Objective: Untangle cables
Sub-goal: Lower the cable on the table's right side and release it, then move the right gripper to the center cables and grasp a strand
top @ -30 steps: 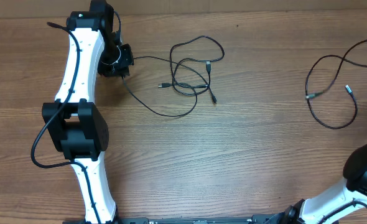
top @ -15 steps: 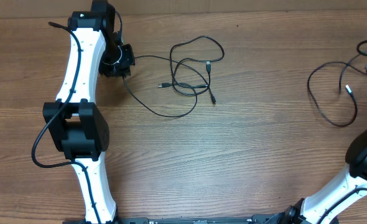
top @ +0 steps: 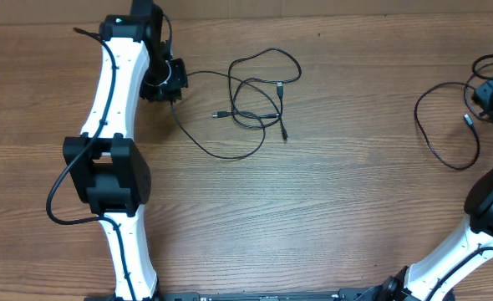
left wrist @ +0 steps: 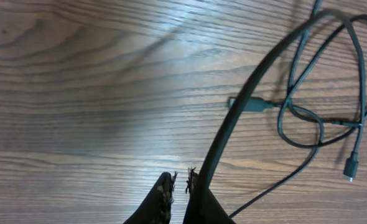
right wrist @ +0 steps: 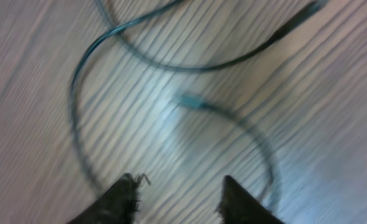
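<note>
The left end effector [top: 170, 90], near the bench's [top: 330, 217] far-left corner, is pinched shut on a cable [left wrist: 246, 112]. That strand runs rightward into the tangle [top: 278, 100] by the far edge's middle. At the right edge, the right end effector [top: 489, 94] hovers with its jaws apart and empty, just right of the loose cable [top: 455, 168], which loops toward the near edge.

We see one wooden table [top: 330, 209] filling every view: brown top, long grain running left to right in the overhead. A paler tan strip [top: 355, 5] runs along the far edge; wall or board, we can't tell. Light is soft and even. In the left wrist view we mark a pale sheen [left wrist: 134, 124] on the wood. The right wrist view is blurred.
</note>
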